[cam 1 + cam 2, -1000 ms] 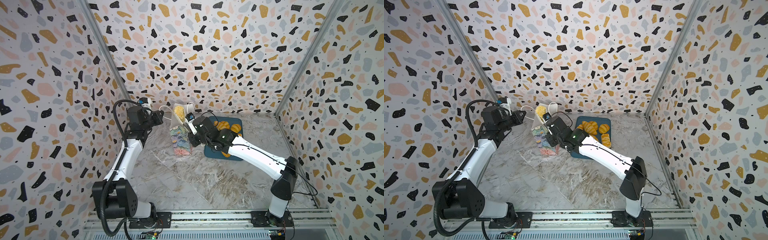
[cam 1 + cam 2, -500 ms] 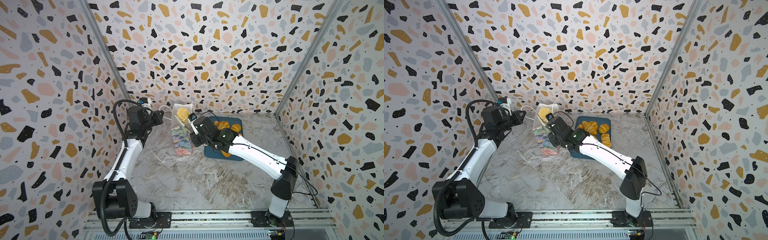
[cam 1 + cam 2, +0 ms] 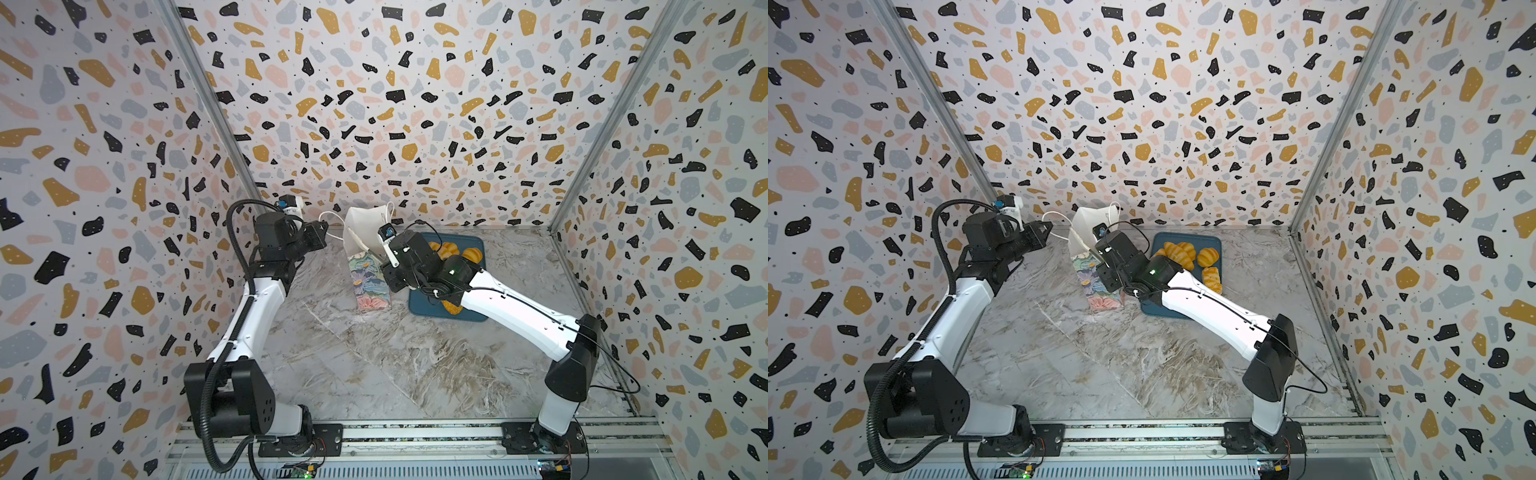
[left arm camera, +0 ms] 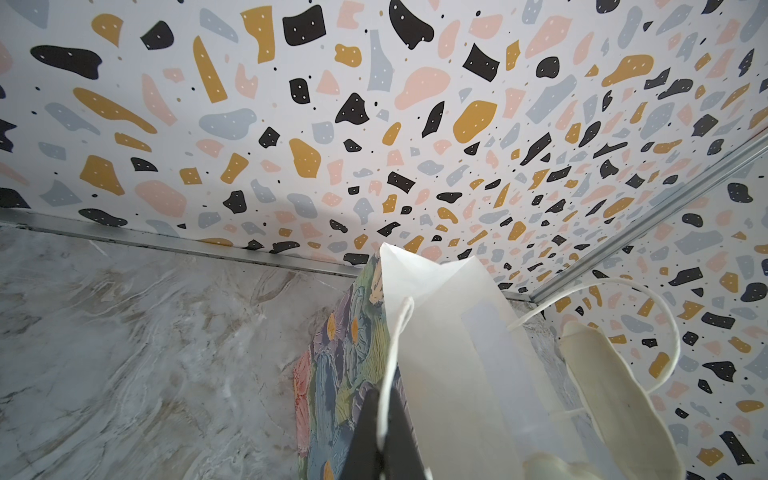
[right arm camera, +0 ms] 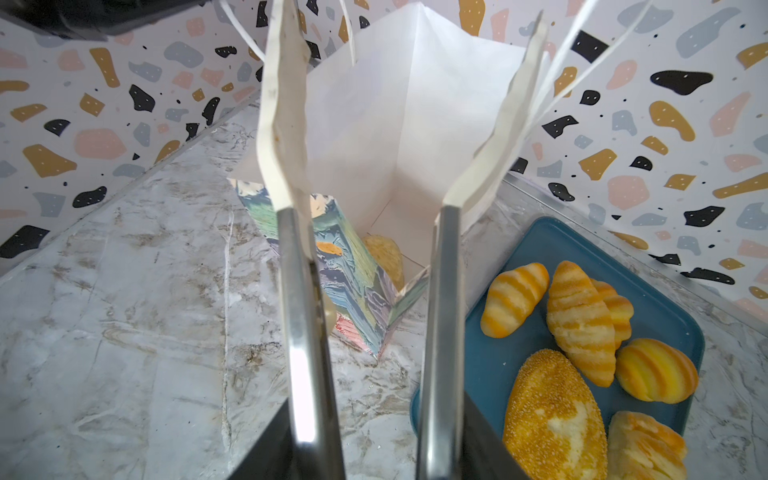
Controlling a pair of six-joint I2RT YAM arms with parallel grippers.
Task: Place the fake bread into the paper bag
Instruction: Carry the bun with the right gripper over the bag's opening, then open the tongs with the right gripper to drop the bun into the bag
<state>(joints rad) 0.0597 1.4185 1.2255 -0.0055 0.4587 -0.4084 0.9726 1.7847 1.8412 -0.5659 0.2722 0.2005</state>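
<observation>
The paper bag (image 3: 368,282) (image 3: 1098,286) stands upright left of the tray, floral outside and white inside (image 5: 374,124). My left gripper (image 4: 383,436) (image 3: 322,235) is shut on one white cord handle (image 4: 395,345) and holds it out to the left. My right gripper (image 5: 409,50) (image 3: 1091,246) hangs over the bag's mouth, open, with nothing between its taped fingers (image 5: 282,104). One pale piece of fake bread (image 5: 384,255) lies at the bottom of the bag. Several more pieces of fake bread (image 5: 582,320) (image 3: 1179,253) lie on the tray, among them a speckled loaf (image 5: 552,419).
The dark-blue tray (image 5: 490,374) (image 3: 419,307) lies flat right of the bag, partly under my right arm. The back wall (image 4: 374,124) rises close behind the bag. The bag's second handle (image 4: 673,332) loops free. Marbled tabletop (image 3: 374,365) spreads toward the front.
My right gripper has opened and let go of a pale piece of bread, which has dropped from the bag's mouth to its bottom. The left gripper has kept its hold.
</observation>
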